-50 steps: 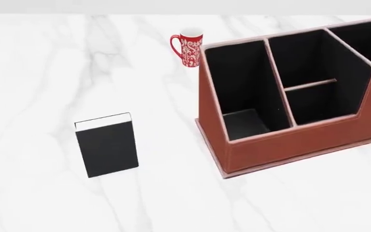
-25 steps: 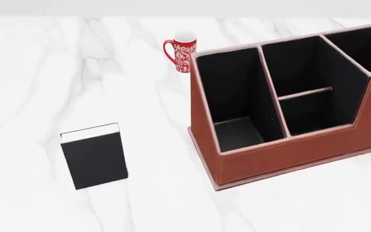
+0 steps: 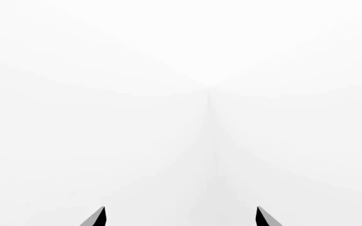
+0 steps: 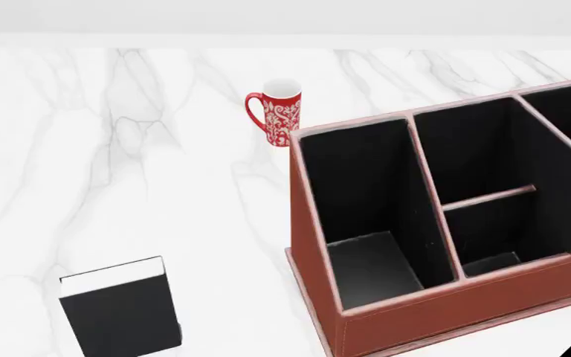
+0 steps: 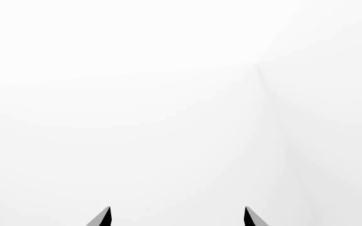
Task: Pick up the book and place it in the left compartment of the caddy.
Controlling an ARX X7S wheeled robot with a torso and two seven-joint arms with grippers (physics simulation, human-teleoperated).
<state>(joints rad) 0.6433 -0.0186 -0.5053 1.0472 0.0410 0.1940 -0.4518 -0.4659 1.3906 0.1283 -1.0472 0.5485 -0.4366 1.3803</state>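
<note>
The left tool (image 3: 181, 217) showed only two dark fingertips in its wrist view, set apart with nothing between them, facing blank white. The right tool (image 5: 176, 217) looked the same in its own view: tips apart, gripping nothing. Neither wrist view held any of the task's things, and neither tool appeared in the head view, so how the things lay relative to the tools could not be told; only a dark sliver cut the near right corner of that view.

Nearest on the white marble counter (image 4: 117, 149) stood the book (image 4: 122, 320), upright, black cover facing the near side, white page edge on top, well apart from the caddy (image 4: 434, 316) to its right. The caddy stood upright on the counter. Its left compartment (image 4: 365, 216), the long bay along its left wall, was black-lined and held nothing. The next bays to the right, split by a crossbar (image 4: 489, 197), also looked bare, as did the part of the rightmost bay in view.

Farthest, a red mug (image 4: 276, 111) stood upright just beyond the caddy's far left corner, its white inside visible.
</note>
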